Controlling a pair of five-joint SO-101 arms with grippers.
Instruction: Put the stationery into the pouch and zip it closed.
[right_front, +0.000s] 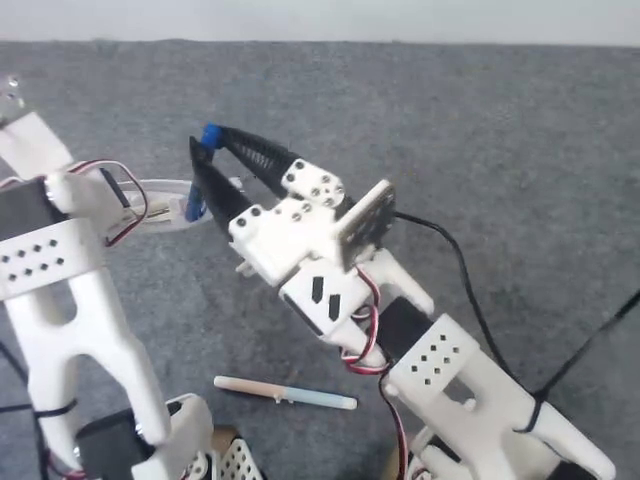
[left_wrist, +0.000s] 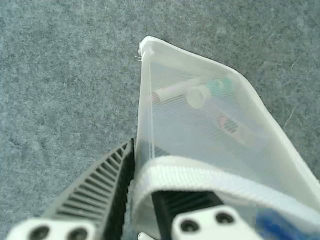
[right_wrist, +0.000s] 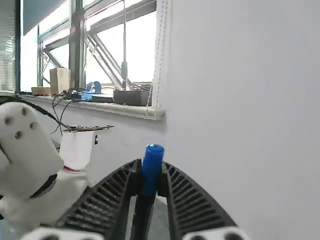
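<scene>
Left claw (left_wrist: 142, 170) was clamped on the mouth of the pouch (left_wrist: 210, 150), one finger outside the mesh wall and the other inside, under the white rim band. The pouch hung down from that grip over the grey mat (right_front: 500, 130) with its mouth open. A few small items (left_wrist: 195, 92) sat inside it, near the far end: a whitish tube, something with a teal cap, something pink.

Right claw (right_wrist: 149, 177) was nearly closed, pinching a blue pen (right_wrist: 151, 160) between both fingers with the cap sticking out past the tips. In the high view the pen stood roughly upright, its lower end at the pouch mouth. Couldn't tell whether the tip was inside the rim.

A pastel pen (right_front: 285, 392) lay flat on the mat between the two arm bases, well apart from the pouch.
</scene>
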